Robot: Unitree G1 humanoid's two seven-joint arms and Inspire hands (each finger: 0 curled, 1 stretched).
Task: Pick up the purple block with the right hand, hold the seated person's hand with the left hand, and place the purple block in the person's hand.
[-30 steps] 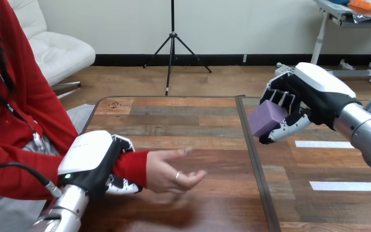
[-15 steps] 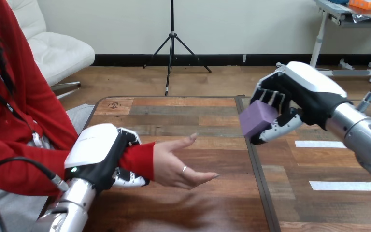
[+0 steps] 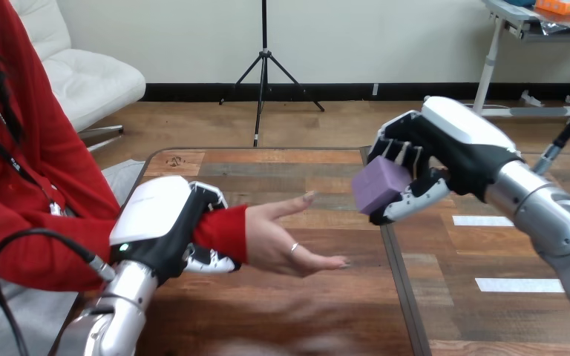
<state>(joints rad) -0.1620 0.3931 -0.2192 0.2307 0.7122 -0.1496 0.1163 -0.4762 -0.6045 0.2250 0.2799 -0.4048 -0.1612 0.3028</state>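
Note:
My right hand (image 3: 445, 152) hangs above the table right of centre, its fingers and thumb curled round a purple block (image 3: 379, 185). The block sits a short way right of and slightly above the person's hand (image 3: 286, 241), apart from it. That hand lies open, palm turned away from me, fingers pointing right, just over the table. My left hand (image 3: 165, 222) is at the lower left, fingers and thumb wrapped round the person's wrist in its red sleeve (image 3: 221, 231).
The wooden table (image 3: 282, 170) has a dark seam (image 3: 397, 282) running front to back right of centre. Two white tape strips (image 3: 519, 285) lie on its right part. The person sits at the left side.
My right hand has carried the purple block leftward and slightly down, closer to the person's palm. My left hand has drawn the person's wrist to the right, and the hand has opened flatter.

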